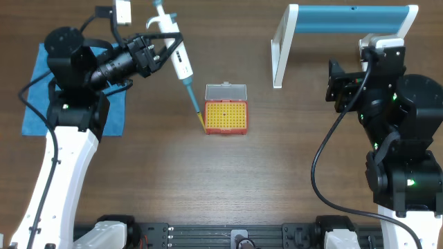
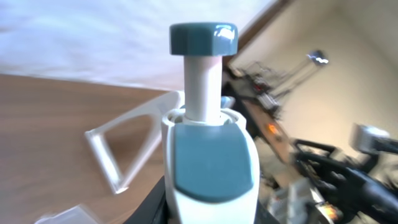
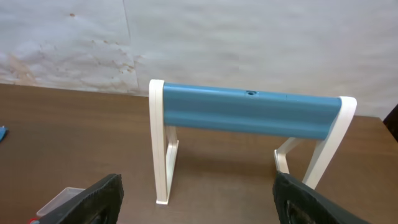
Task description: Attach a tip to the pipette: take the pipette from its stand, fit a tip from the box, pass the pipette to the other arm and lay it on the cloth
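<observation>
My left gripper is shut on the white body of the pipette, which hangs tilted above the table. Its teal shaft slopes down toward the orange tip box, and its yellow end lies at the box's left edge. In the left wrist view the pipette stands close up, with its teal plunger on top. The blue cloth lies at the far left under the left arm. My right gripper is open and holds nothing. It faces the pipette stand from a short way off.
The stand, a blue bar on white legs, sits at the back right with no pipette on it. The tip box's clear lid lies open behind the box. Bare wooden table stretches between the two arms.
</observation>
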You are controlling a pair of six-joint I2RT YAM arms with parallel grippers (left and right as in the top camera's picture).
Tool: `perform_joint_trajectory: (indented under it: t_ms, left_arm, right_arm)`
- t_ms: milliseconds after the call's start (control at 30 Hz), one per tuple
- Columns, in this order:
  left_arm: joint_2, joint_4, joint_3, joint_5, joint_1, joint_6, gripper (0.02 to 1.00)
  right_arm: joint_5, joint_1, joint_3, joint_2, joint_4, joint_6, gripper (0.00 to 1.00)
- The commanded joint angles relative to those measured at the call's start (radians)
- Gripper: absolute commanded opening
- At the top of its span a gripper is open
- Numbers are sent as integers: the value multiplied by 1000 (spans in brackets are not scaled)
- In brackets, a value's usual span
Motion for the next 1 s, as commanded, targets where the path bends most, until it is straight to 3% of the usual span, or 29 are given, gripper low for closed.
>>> perform_joint_trajectory:
  t_ms: [33, 133, 267, 700, 800, 1000]
  left_arm:
    - [-50, -227, 78, -206, 5, 213, 25]
    - [-50, -471, 179, -286, 5, 325, 25]
    - [-49, -785, 343, -457, 6, 429, 25]
    - [50, -1378, 771, -778, 7, 613, 27]
    - [138, -1485, 843, -821, 29, 638, 27]
    - [359, -1593, 935, -811, 156, 706, 27]
  right_arm:
    - [30, 5, 7, -32, -6, -11, 794]
    - [30, 5, 7, -62, -6, -10, 794]
    - [29, 5, 7, -93, -8, -10, 794]
    - [14, 5, -3, -181, -108, -6, 794]
    - [-32, 5, -11, -208, -114, -6, 796]
    - [-35, 5, -11, -236, -172, 24, 794]
